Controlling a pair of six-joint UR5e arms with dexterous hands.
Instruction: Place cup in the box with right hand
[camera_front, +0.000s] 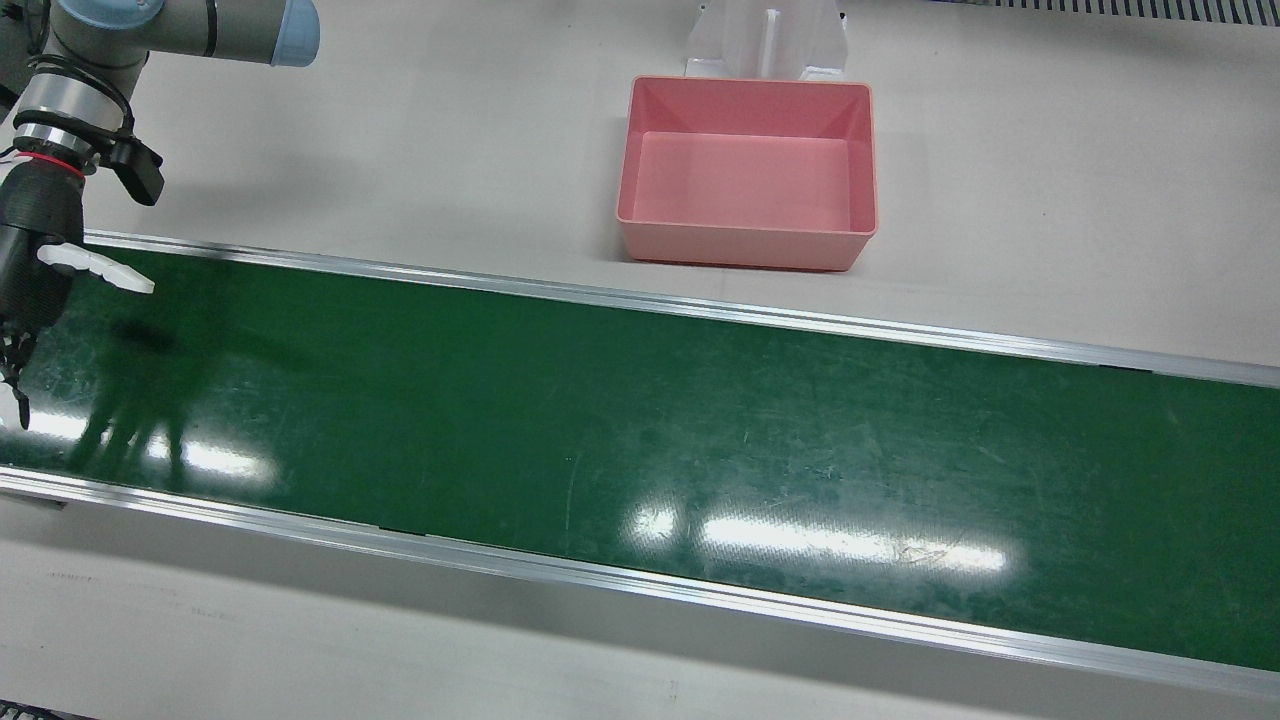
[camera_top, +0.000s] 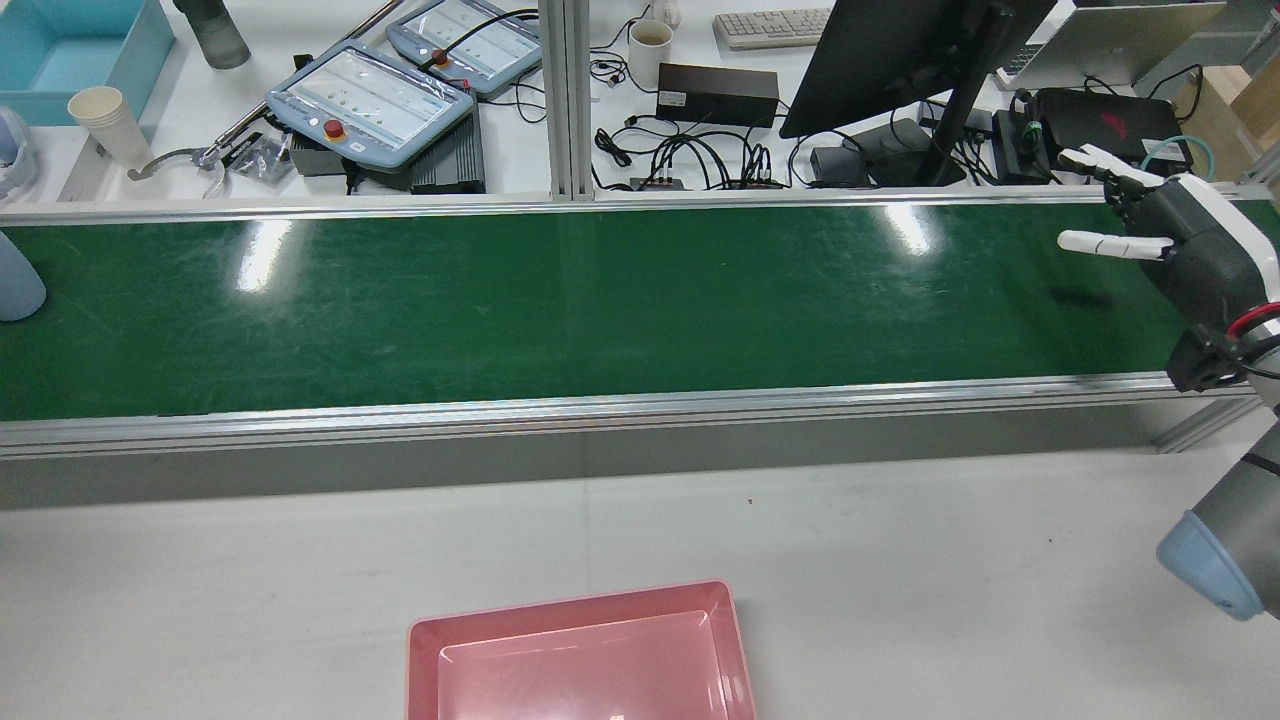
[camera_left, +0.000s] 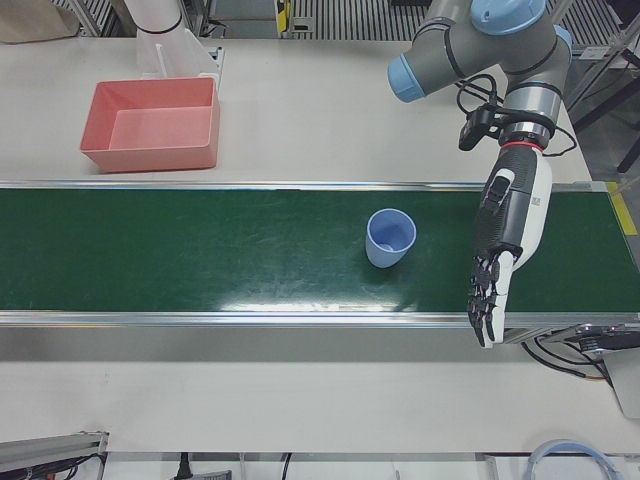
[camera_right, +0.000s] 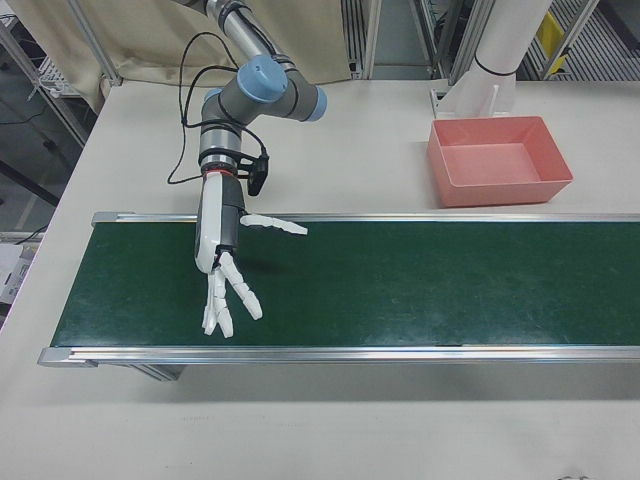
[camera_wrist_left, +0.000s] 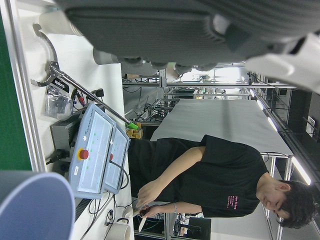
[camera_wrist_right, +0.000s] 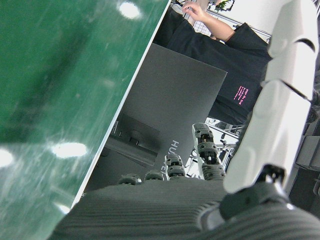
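A light blue cup (camera_left: 390, 238) stands upright on the green belt (camera_left: 200, 255), mouth up. It also shows at the left edge of the rear view (camera_top: 15, 280) and the bottom left of the left hand view (camera_wrist_left: 30, 210). My left hand (camera_left: 505, 240) is open with its fingers stretched out, apart from the cup on its outer side. My right hand (camera_right: 225, 265) is open and empty with its fingers spread over the other end of the belt, far from the cup; it also shows in the front view (camera_front: 35, 270) and the rear view (camera_top: 1170, 250). The pink box (camera_front: 740, 245) is empty on the white table.
The box stands on the robot's side of the belt, in front of a white pedestal (camera_front: 765, 40). Aluminium rails (camera_front: 640, 590) edge the belt. Past the belt are teach pendants (camera_top: 370, 100), a paper cup (camera_top: 105, 120), cables and a monitor (camera_top: 900, 60).
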